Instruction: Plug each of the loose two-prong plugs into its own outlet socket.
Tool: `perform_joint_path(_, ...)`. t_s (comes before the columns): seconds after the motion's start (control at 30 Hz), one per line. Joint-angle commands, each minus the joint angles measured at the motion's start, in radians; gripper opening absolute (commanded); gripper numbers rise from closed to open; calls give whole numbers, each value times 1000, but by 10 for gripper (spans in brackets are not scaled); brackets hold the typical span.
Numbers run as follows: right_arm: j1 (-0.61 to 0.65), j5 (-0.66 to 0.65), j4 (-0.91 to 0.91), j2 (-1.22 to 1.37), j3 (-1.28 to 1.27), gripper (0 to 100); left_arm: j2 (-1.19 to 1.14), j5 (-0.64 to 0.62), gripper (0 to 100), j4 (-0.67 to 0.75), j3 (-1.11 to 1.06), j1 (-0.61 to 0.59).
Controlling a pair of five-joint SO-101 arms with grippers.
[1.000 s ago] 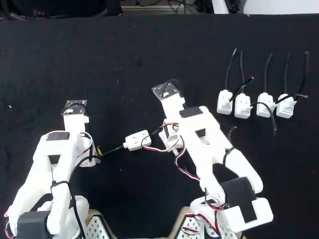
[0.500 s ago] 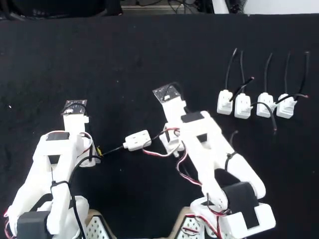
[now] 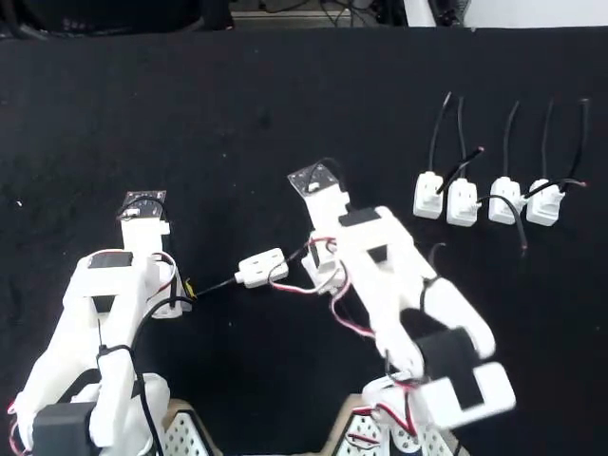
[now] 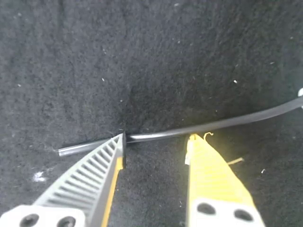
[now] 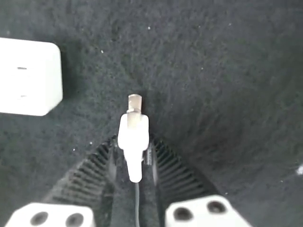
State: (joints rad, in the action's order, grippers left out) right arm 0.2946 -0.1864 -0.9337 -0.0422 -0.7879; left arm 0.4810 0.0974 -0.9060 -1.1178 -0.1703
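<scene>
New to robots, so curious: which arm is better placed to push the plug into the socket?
Probably the right. The right end effector is shut on the plug, with the socket close by. The left end effector is open over the cord, gripping nothing.

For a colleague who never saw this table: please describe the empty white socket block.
On the black cloth table, look between the two white arms. There lies a small white rectangular socket block with a thin black cable at one end. Unlike the four white blocks in a row, it lies alone, its two slots bare.
</scene>
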Motion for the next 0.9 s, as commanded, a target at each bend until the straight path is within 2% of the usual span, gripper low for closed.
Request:
perform_joint_path(0.0, 15, -3, -75, 122, 104, 11, -2, -14, 216, 23, -4, -7)
perform_joint_path(0.17, 15, 0, -64, 102, 90, 11, -2, -14, 216, 23, -1, -7)
perform_joint_path(0.3, 14, 21, -48, -28, 27, 11, 0, -5, 216, 12, 33, 1)
perform_joint_path(0.57, 25, -8, -157, -487, 10, 11, 0, 51, 216, -172, 358, 1)
perform_joint_path(0.73, 106, 34, -101, -653, -2, 11, 20, 49, 216, -244, 513, 1)
perform_joint_path(0.87, 233, 41, 61, -719, -105, 11, 157, 41, 216, -239, 476, 5)
